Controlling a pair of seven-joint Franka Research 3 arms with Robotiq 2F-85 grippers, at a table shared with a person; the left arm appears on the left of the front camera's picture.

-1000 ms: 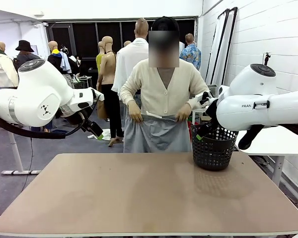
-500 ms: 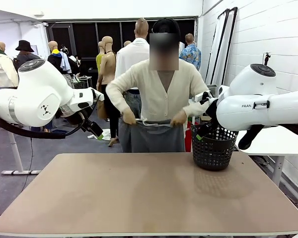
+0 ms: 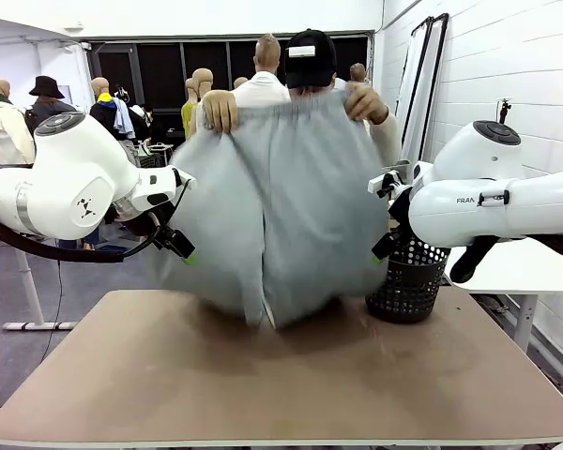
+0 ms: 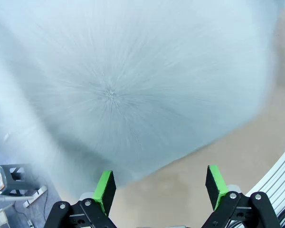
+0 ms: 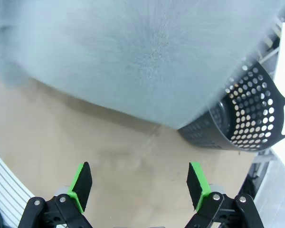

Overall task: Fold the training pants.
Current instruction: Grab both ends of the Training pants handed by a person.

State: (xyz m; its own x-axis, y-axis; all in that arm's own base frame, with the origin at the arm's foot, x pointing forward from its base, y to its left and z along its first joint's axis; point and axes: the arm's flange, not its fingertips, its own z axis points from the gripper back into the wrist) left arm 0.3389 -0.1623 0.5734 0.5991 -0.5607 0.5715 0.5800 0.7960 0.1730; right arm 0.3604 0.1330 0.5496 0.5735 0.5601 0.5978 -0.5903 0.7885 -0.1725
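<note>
Two sets of jaws, both spread wide, nothing between them. Person's hands (image 3: pixel 220 110) hold the training pants (image 3: pixel 281 206) up by the waistband at the far side of the desk (image 3: pixel 263 384). Fabric billowed and blurred, lower edge over the desktop. The left jaws and right jaws flank it, apart. Black basket (image 3: pixel 408 291) on desk's right.

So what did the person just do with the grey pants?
The person's hands swung the training pants up from waist height to head height, spread over the table. They never let go. The left gripper, right gripper and black basket stayed put, jaws open.
</note>
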